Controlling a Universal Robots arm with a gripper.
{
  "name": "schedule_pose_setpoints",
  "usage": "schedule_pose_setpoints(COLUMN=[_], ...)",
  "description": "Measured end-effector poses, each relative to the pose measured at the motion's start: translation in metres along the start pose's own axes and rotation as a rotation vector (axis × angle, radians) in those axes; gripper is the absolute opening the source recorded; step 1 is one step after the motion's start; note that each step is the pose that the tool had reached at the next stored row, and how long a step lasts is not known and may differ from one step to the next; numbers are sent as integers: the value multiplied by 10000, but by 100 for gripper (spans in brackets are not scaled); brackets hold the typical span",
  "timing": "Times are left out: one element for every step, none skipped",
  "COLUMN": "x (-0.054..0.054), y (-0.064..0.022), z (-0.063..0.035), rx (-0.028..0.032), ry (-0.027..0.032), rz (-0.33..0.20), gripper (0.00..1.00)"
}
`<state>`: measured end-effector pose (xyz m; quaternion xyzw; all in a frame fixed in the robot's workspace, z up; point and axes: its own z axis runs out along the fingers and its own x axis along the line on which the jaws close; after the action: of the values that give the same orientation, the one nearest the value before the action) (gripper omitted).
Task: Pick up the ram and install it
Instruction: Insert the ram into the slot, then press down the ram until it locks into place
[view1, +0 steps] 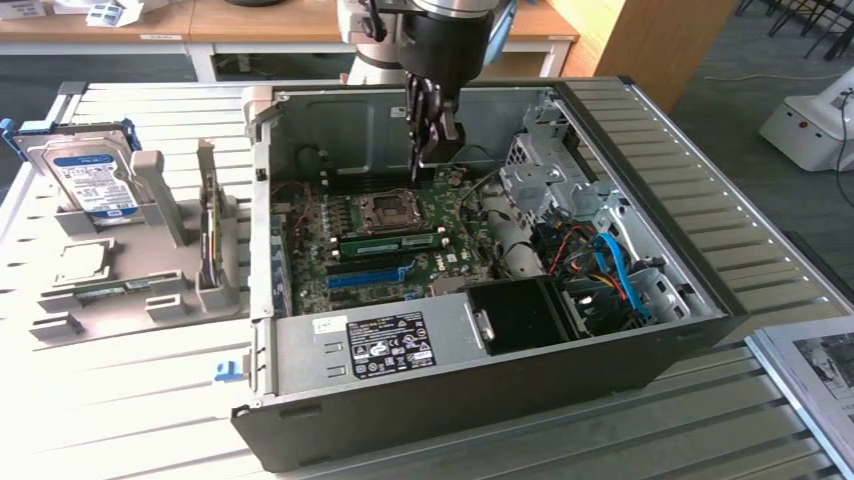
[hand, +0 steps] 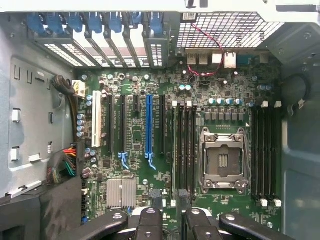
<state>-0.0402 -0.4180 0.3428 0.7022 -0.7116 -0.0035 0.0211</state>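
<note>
In upper middle of exterior view, gripper (view1: 430, 150) above open computer case (view1: 334, 125), jaws slightly apart, empty; ram (view1: 387, 241) upright in slot, lower edge hidden.

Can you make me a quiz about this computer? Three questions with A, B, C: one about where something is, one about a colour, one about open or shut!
1. Where is the gripper?
A. Outside the case
B. Inside the case, above the motherboard
C. Under the case

2. What colour is the long slot among the black ones?
A. Red
B. Blue
C. Yellow

3. The case's side is:
A. Open
B. Shut
C. Taped over

Answers: 1 B, it hangs between the case walls over the board; 2 B, the wrist view shows it blue; 3 A, the motherboard lies bare to see.
</note>
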Motion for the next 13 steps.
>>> schedule_pose_setpoints(x=[0, 0, 0, 0, 0, 0, 0, 0, 0, 0, 0, 0, 0], y=[0, 0, 0, 0, 0, 0, 0, 0, 0, 0, 0, 0, 0], z=[-2, -3, -4, -4, -4, -4, -4, -4, -4, -4, -4, -4, -4], rx=[0, 1, 0, 0, 0, 0, 0, 0, 0, 0, 0, 0, 0], ry=[-4, -6, -5, -5, -5, -5, -5, -5, -5, -5, -5, -5, -5], rz=[0, 0, 0, 1, 0, 1, 1, 0, 1, 0, 1, 0, 0], gripper=[25, 25, 25, 25, 25, 25, 25, 25, 25, 25, 25, 25, 25])
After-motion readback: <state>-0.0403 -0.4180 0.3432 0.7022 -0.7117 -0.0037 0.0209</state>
